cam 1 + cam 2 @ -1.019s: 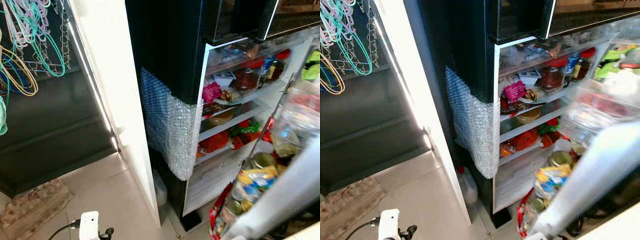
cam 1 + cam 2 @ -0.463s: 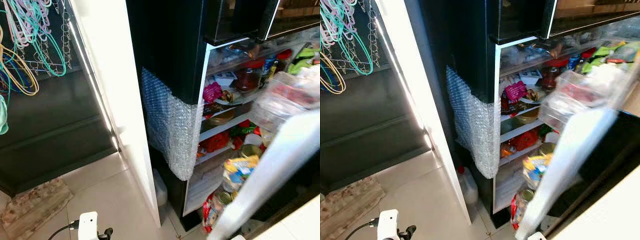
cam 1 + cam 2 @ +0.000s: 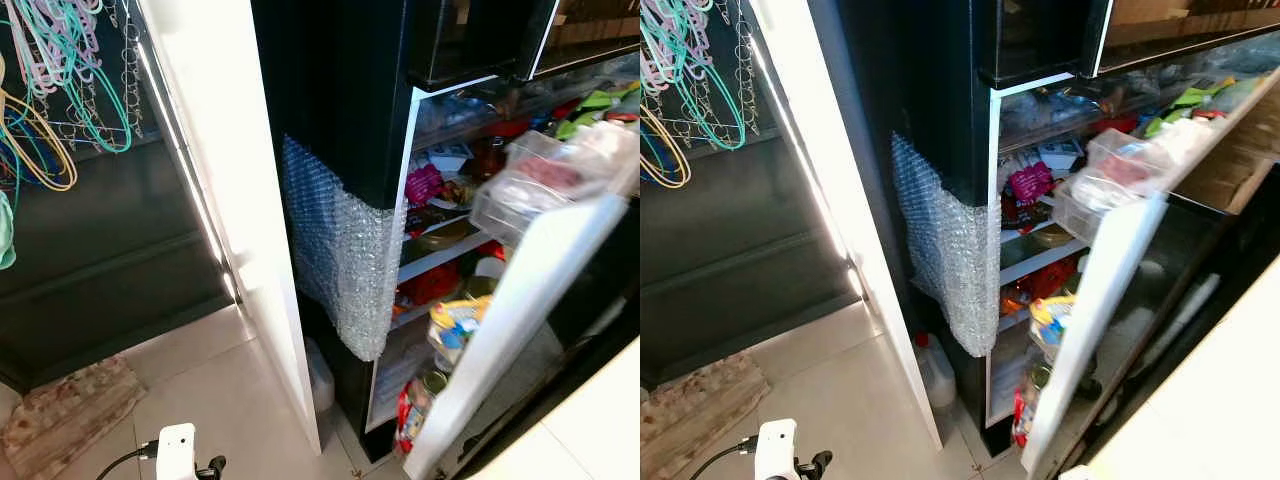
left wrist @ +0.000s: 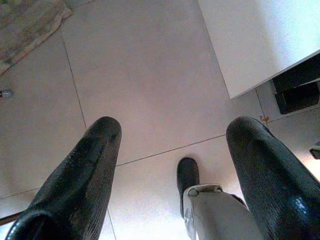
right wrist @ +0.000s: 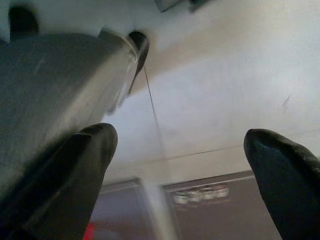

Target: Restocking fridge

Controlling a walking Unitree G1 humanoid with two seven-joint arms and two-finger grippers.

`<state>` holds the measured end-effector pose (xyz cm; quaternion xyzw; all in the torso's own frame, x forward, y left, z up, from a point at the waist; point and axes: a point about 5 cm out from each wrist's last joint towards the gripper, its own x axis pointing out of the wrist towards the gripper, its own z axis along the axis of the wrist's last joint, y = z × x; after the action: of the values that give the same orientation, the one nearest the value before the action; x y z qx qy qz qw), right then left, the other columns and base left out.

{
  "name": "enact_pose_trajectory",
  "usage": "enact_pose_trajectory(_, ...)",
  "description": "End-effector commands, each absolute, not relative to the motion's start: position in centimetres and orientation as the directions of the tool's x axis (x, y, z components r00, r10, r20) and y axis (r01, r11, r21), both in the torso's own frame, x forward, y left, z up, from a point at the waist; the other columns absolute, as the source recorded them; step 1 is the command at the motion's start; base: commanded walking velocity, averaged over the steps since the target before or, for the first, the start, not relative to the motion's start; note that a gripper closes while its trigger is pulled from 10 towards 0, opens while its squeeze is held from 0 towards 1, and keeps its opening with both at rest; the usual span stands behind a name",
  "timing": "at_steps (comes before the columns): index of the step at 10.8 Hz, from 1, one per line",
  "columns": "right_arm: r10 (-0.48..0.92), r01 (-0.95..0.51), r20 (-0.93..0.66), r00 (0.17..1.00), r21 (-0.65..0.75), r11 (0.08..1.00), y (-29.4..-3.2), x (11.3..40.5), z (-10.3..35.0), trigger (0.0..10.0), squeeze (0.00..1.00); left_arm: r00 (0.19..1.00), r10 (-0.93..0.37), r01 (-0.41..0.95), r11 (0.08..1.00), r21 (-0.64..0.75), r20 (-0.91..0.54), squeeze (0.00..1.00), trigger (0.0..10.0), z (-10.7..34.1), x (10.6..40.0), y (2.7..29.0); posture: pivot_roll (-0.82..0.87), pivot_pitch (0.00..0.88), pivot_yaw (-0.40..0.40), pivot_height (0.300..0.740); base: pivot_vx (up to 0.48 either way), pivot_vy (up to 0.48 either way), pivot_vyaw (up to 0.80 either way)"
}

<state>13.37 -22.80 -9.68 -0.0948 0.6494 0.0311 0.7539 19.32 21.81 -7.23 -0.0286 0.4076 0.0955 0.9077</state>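
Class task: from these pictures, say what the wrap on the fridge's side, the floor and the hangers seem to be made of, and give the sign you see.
Wrap: clear plastic bubble sheet, by its shiny rows of bubbles. Floor: pale glazed tile, probably ceramic, by its gloss and thin joint lines. Hangers: thin coloured loops, likely plastic or coated wire; the look leaves that open.

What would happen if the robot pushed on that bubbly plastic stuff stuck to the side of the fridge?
The bubble wrap would probably squash and spring back, since it looks puffy with air pockets. It seems thin and light, so its loose bottom edge would likely flop. It hangs against the black fridge side, so it probably wouldn't slide far.
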Motion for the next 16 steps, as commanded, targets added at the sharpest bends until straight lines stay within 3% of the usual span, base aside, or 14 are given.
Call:
enact_pose_trajectory(1, -0.094, -0.03, -0.982, 0.161, -0.1, 0.995, -22.1, 12.9, -10.0, 10.0, 0.0, 0.622, 0.158, -0.211, 0.977, 0.03, -0.767, 0.0, 10.0, -7.5, 18.7, 22.1, -0.06, 0.0, 0.047, 0.74, 0.0, 0.0, 0.0)
enact_pose_trajectory(2, -0.145, 0.184, -0.976, 0.165, -0.114, 0.976, -22.0, 12.5, -10.2, 10.0, 0.0, 0.62, 0.159, -0.212, 0.977, 0.032, -0.768, 0.0, 10.0, -7.5, 18.7, 22.2, -0.06, 0.0, 0.049, 0.74, 0.0, 0.0, 0.0)
enact_pose_trajectory(4, -0.235, 0.44, -0.96, 0.154, -0.146, 0.886, -21.7, 12.1, -10.4, 10.0, 0.0, 0.618, 0.16, -0.212, 0.977, 0.033, -0.77, 0.0, 10.0, -7.6, 18.6, 22.2, -0.06, 0.0, 0.049, 0.74, 0.0, 0.0, 0.0)
enact_pose_trajectory(6, -0.406, 0.65, -0.879, 0.252, -0.158, 0.744, -22.1, 12.6, -10.1, 10.0, 0.0, 0.613, 0.16, -0.212, 0.977, 0.034, -0.774, 0.0, 10.0, -7.6, 18.5, 22.2, -0.06, 0.0, 0.052, 0.74, 0.0, 0.0, 0.0)
enact_pose_trajectory(10, -0.514, 0.738, -0.795, 0.322, -0.13, 0.662, -22.4, 13.1, -9.5, 10.0, 0.0, 0.606, 0.16, -0.208, 0.977, 0.038, -0.779, 0.0, 10.0, -7.7, 18.3, 22.4, -0.06, 0.0, 0.055, 0.74, 0.0, 0.0, 0.0)
enact_pose_trajectory(12, -0.511, 0.729, -0.745, 0.428, -0.049, 0.683, -22.5, 13.7, -9.0, 10.0, 0.0, 0.604, 0.159, -0.204, 0.978, 0.041, -0.781, 0.0, 10.0, -7.7, 18.2, 22.4, -0.06, 0.0, 0.055, 0.74, 0.0, 0.0, 0.0)
enact_pose_trajectory(16, -0.514, 0.734, -0.713, 0.477, 0.001, 0.679, -22.5, 13.8, -8.8, 10.0, 0.0, 0.619, 0.152, -0.194, 0.98, 0.037, -0.771, 0.0, 10.0, -7.6, 18.6, 22.1, -0.06, 0.0, 0.055, 0.74, 0.0, 0.0, 0.0)
